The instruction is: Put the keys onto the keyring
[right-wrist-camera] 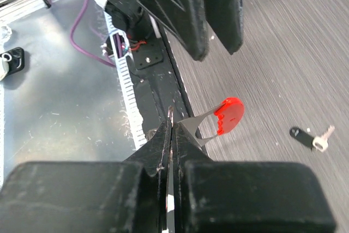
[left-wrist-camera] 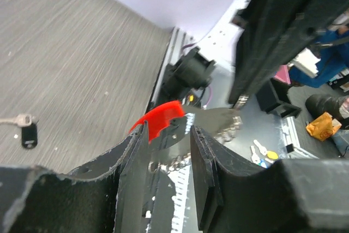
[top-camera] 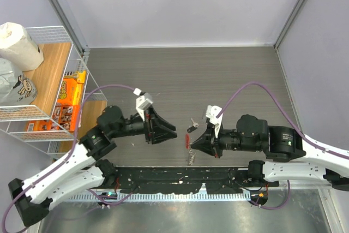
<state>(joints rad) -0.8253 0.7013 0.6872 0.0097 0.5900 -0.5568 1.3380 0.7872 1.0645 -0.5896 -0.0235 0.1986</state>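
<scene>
At table [top-camera: 229, 75] near edge: right claw [right-wrist-camera: 170, 127] pinches keyring [right-wrist-camera: 229, 115], chain half-hidden; left claw [top-camera: 174, 132] parted, empty; keys [right-wrist-camera: 303, 134] apart.

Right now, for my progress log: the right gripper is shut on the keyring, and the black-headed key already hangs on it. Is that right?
Not quite. The right gripper is shut on the keyring, but the key does not hang on it. It lies loose on the table, apart from the ring. The right wrist view shows this.
</scene>
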